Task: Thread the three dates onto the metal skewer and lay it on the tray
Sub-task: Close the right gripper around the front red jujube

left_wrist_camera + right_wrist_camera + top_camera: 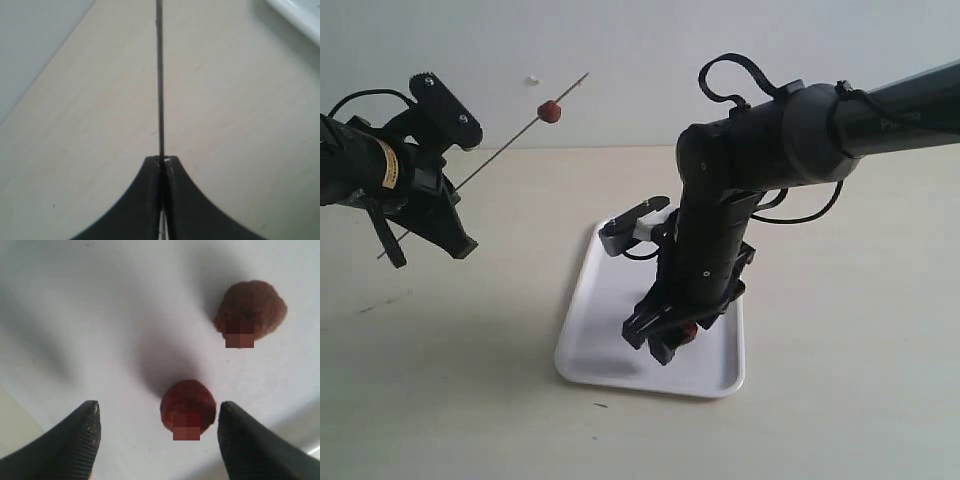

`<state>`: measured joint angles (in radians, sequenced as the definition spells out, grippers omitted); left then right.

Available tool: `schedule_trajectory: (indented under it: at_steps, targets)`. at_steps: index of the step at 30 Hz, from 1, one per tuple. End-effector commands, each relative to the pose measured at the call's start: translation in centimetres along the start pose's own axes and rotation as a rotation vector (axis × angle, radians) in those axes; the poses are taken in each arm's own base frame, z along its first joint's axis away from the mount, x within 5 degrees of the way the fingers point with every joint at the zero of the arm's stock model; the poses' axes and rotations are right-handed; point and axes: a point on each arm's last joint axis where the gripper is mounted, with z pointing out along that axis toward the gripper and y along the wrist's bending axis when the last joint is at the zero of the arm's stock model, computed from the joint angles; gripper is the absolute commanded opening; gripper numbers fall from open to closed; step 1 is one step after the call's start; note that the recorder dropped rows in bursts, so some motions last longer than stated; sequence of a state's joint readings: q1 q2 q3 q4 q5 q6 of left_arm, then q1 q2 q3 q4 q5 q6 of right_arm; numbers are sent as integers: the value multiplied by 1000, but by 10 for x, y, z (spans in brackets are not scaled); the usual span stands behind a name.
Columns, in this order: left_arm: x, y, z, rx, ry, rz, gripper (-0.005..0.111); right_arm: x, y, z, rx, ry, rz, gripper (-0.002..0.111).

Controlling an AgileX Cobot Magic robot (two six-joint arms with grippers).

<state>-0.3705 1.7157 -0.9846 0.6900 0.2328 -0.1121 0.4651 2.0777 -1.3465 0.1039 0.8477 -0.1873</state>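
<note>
One date (549, 110) threaded on skewer (500, 151), upper left; left end effector (162, 162) clamped on skewer. Two dates (250, 307) lie on tray (585, 345); right end effector (665, 335) open around nearer one (188, 407).

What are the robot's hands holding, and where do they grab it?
The left gripper pinches the metal skewer near its lower end. The right gripper is open, holding nothing.

- tray (600, 335) — plain white
- skewer (500, 148) — thin grey metal
- skewered date (549, 110) — bright red
- near date (187, 405) — dark, glossy red
- far date (252, 302) — browner (wrinkled, duller)
- left pincer (162, 167) — black
- right pincer (159, 410) — black, its pads (80, 440) finely ribbed
- desk (840, 330) — pale beige
</note>
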Motion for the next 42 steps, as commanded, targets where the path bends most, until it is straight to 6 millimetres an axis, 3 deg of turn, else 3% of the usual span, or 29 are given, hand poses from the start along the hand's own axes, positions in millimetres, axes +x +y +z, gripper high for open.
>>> schedule_trajectory:
  at_steps: [1,9,17,31,42]
  targets:
    - [-5,2,-4,-3,-25,-23,0,0,-1,0,14,-13,-2,64]
    - [-4,2,-4,-3,-25,-26,0,-4,-3,-1,35,-52,-15,64]
    - [-5,2,-4,-2,-29,-26,0,-1,-4,21,25,10,-3,64]
    - [-5,2,-4,-2,-34,-20,0,2,-4,21,23,43,22,39]
    - [-5,2,-4,-2,-36,-20,0,2,-4,21,22,45,38,30]
